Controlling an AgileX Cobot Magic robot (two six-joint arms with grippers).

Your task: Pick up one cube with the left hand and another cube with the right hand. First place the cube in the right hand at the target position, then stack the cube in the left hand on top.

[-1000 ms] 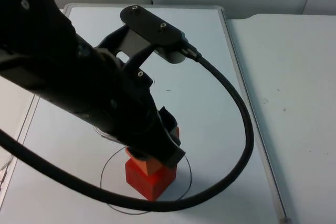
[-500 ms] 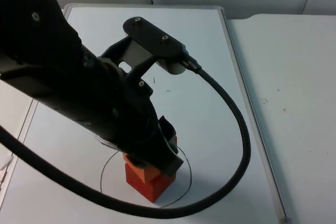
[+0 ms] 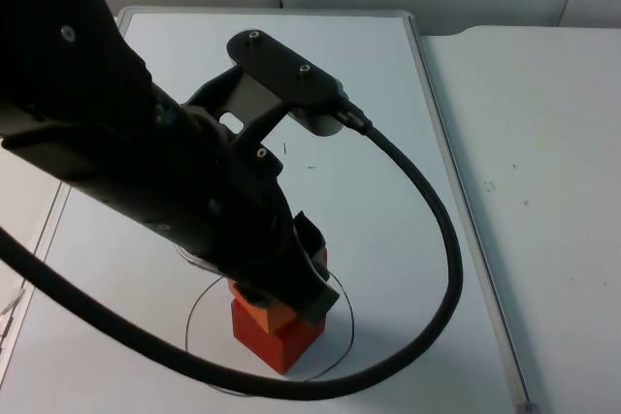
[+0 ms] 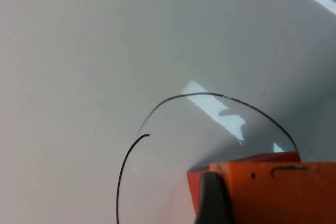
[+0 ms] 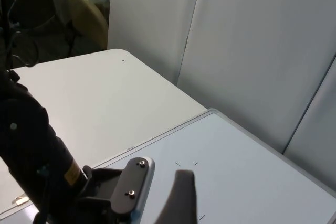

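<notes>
A red cube [image 3: 283, 344] stands inside a thin black circle [image 3: 345, 322] drawn on the white board. An orange cube [image 3: 256, 306] rests on top of it, mostly hidden under my left gripper [image 3: 291, 283]. In the left wrist view the orange cube [image 4: 273, 192] sits against a black fingertip [image 4: 211, 203], with a strip of the red cube [image 4: 252, 159] showing behind it and the circle line [image 4: 157, 106] around them. The left gripper is shut on the orange cube. My right gripper [image 5: 178, 203] waits high and well back from the board.
The white board [image 3: 388, 172] has a raised grey rim [image 3: 456, 191] along its right side, with plain table [image 3: 543, 191] beyond it. The left arm's bulk [image 3: 146, 162] covers the board's left half.
Over the last second the left arm sank slightly, bringing the orange cube down onto the red one. It has barely moved in the last half second.
</notes>
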